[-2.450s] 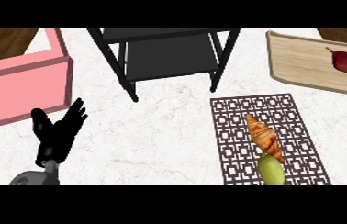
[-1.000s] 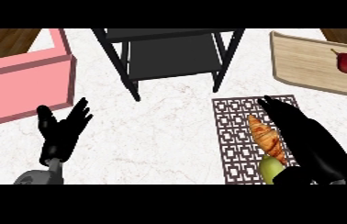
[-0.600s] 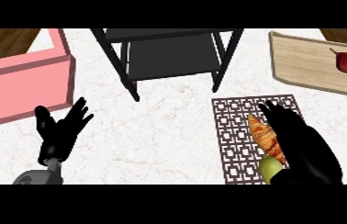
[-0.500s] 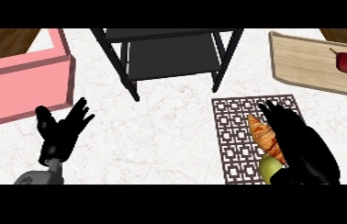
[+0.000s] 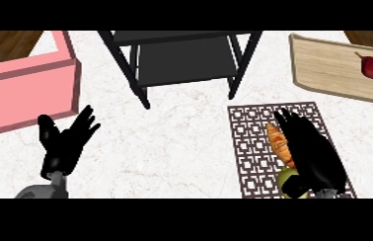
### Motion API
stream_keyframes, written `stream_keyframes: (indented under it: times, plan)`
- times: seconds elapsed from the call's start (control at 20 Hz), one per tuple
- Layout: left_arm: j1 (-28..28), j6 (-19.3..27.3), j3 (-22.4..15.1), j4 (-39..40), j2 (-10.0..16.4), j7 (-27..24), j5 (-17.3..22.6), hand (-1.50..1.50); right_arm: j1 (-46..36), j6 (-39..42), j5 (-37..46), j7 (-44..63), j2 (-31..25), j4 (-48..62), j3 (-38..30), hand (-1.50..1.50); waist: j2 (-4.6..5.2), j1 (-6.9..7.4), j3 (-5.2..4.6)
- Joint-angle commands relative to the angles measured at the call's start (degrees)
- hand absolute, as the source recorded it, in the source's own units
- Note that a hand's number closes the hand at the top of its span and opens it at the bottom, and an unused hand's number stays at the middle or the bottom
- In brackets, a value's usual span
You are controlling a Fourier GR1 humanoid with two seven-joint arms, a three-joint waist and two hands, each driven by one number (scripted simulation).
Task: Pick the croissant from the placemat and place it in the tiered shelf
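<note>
An orange-brown croissant (image 5: 278, 142) lies lengthwise on a dark lattice placemat (image 5: 252, 151) at the lower right. My right hand (image 5: 310, 148) rests over the croissant's right side with fingers straight, covering part of it. The thumb is in view, but I cannot see any grasp. A black tiered shelf (image 5: 184, 62) stands at the top centre, its dark lower tier bare. My left hand (image 5: 64, 144) rests open at the lower left, fingers up, well away from the placemat.
A green fruit (image 5: 289, 178) lies on the placemat just below the croissant, partly under my right hand. A pink box (image 5: 36, 82) sits at the left. A wooden board (image 5: 328, 69) with a red fruit (image 5: 365, 63) lies at the upper right.
My right hand came in from the lower right and lowered onto the croissant's right side, sliding slightly down and left. The left hand and the croissant stayed put.
</note>
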Motion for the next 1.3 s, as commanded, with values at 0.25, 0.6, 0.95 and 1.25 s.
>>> stream_keyframes:
  times: [0.25, 0.6, 0.95, 1.25]
  plan:
    - [1.06, -0.89, 1.47, 0.0, -1.49, 0.41, -1.97, 0.0, 1.97, -3.25, 7.65, -3.2, 1.53, 4.33, -1.91, -1.5, 0.1, -0.06, -0.12]
    - [1.59, -0.46, 0.74, -0.9, -3.61, 0.74, -4.38, 0.0, -5.03, -8.86, 10.26, -6.95, 8.33, 15.35, -3.19, -1.5, 0.13, 0.11, -0.11]
    - [2.05, -0.54, 2.62, -2.63, -4.12, 2.19, -4.62, 0.0, -2.35, -12.68, 9.47, -16.13, 6.06, 19.66, -7.61, -1.5, 0.09, 0.0, -0.11]
    - [0.18, -4.55, 4.01, 0.13, -2.1, 1.93, -2.53, 0.0, -8.91, -4.74, 12.87, -21.71, 1.99, 28.59, -2.75, 1.5, 0.26, 0.49, -0.13]
